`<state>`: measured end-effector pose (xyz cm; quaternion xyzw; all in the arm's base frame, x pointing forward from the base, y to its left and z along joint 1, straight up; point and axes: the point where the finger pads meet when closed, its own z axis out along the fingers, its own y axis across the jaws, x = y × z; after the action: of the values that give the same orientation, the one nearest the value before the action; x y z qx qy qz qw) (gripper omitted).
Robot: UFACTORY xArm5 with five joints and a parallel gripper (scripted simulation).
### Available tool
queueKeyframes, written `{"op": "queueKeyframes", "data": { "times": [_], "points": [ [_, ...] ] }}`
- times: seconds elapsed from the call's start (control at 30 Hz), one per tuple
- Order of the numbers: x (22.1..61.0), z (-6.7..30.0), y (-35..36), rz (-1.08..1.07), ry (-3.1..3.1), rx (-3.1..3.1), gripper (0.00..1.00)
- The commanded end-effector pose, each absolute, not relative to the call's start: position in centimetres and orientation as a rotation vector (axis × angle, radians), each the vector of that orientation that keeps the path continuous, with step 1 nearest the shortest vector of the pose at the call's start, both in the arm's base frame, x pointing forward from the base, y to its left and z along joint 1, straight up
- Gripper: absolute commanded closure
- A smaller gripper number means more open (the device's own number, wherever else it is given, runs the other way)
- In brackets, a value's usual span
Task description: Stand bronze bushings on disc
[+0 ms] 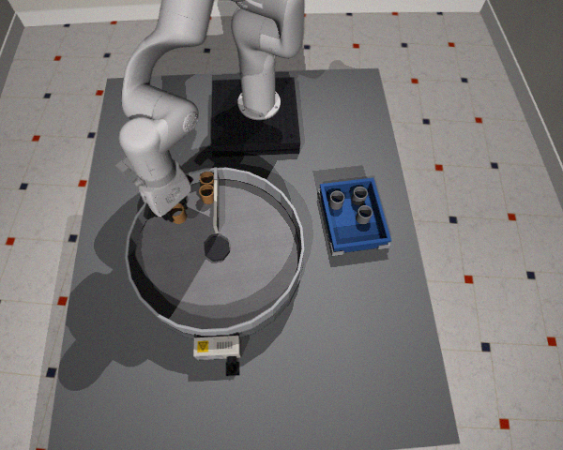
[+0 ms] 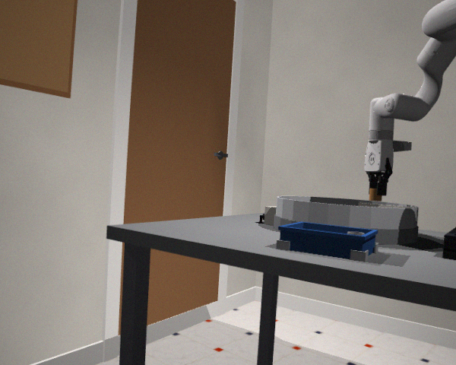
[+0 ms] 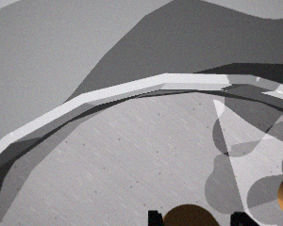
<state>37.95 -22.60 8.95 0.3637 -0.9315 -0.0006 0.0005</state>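
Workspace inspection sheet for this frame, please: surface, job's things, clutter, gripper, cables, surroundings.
Surface: dark grey table, arm on a black base plate.
Job's things: two bronze bushings upright on the turntable disc, near a white divider; hub bare; three steel bushings in the blue crate.
Clutter: small labelled box at the turntable's rim.
Gripper: gripper shut on a third bronze bushing, low inside the rim; contact with the disc cannot be told.
Cables: nothing seen.
Surroundings: brown door, tiled floor.
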Motion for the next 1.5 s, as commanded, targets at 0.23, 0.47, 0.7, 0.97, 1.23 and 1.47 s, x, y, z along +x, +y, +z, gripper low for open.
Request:
{"op": "queueKeyframes", "data": {
  "times": [0.23, 0.47, 0.7, 0.97, 1.23, 1.47],
  "points": [
    [38.1, 9.1, -22.7, 0.004, -2.928, 1.143, 1.00],
    [38.1, 9.1, -22.7, 0.004, -2.928, 1.143, 1.00],
    [38.1, 8.6, -22.7, 0.004, -2.928, 1.143, 1.00],
    [38.1, 7.8, -22.7, 0.004, -2.928, 1.143, 1.00],
    [38.1, 6.4, -22.7, 0.004, -2.928, 1.143, 1.00],
    [38.1, 5.3, -22.7, 0.004, -2.928, 1.143, 1.00]
  ]
}}
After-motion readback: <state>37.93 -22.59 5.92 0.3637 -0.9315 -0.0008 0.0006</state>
